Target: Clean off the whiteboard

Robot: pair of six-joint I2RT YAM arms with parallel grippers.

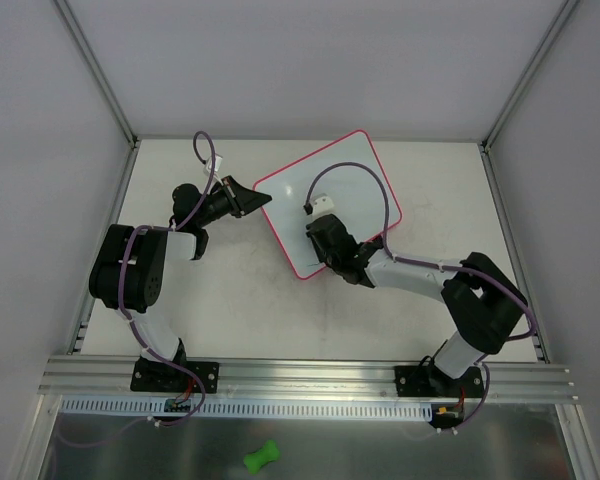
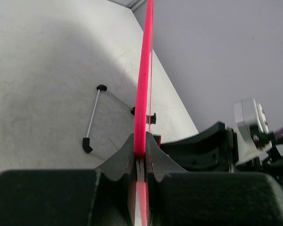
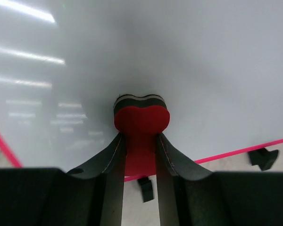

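Observation:
The whiteboard [image 1: 345, 185], white with a pink-red frame, lies tilted across the middle of the table. Its surface [image 3: 188, 61] looks blank in the right wrist view. My left gripper [image 1: 248, 199] is shut on the board's left edge; the left wrist view shows the pink frame [image 2: 144, 94] edge-on between the jaws. My right gripper [image 1: 325, 243] is over the board's near part and is shut on the red bone-shaped eraser [image 3: 141, 123], whose dark felt end rests against the white surface.
A wire stand with black feet [image 2: 92, 120] lies on the table beneath the board. Black feet [image 3: 263, 157] show under the board's near edge. A green bone-shaped object [image 1: 262, 457] lies on the metal shelf in front of the arm bases. Grey walls enclose the table.

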